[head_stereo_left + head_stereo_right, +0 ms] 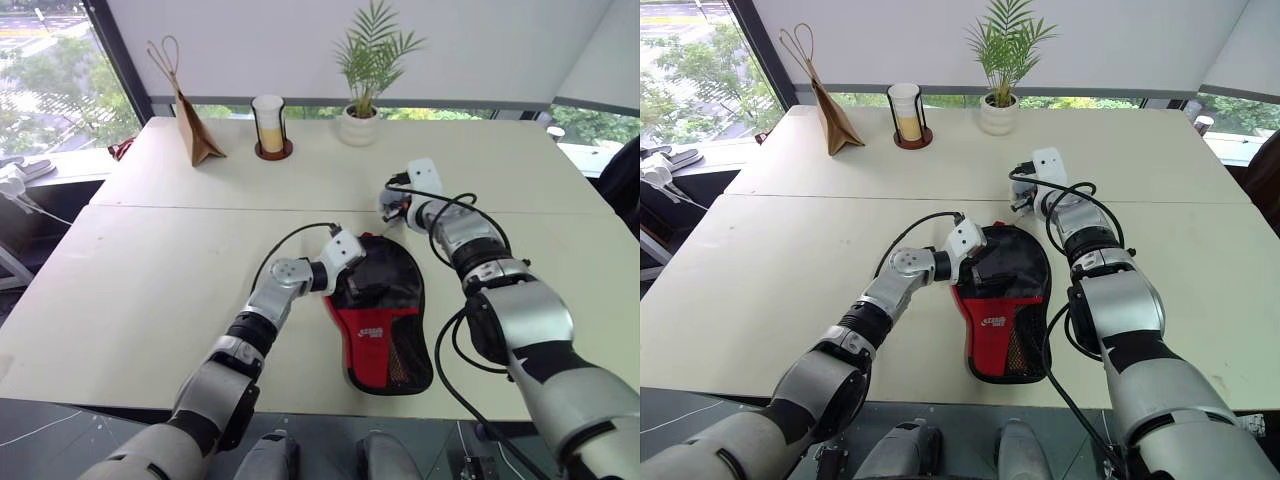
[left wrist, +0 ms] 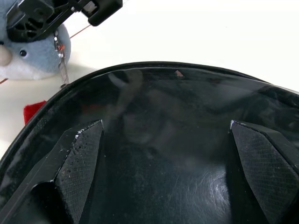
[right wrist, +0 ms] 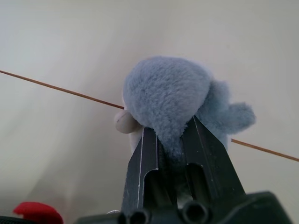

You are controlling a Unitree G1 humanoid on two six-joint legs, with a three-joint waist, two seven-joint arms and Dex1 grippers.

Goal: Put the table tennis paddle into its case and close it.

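Observation:
The case, a black and red paddle-shaped pouch with a mesh pocket, lies flat on the table in front of me. My left gripper is open at the case's round far end, with its fingers spread over the smooth black surface. Just beyond that end, my right gripper is shut on the grey-blue plush charm. The charm hangs from a small chain off the case's rim. The table tennis paddle is hidden.
A brown paper bag, a cup in a dark holder and a potted plant stand along the far edge of the pale table. A seam crosses the tabletop behind the case.

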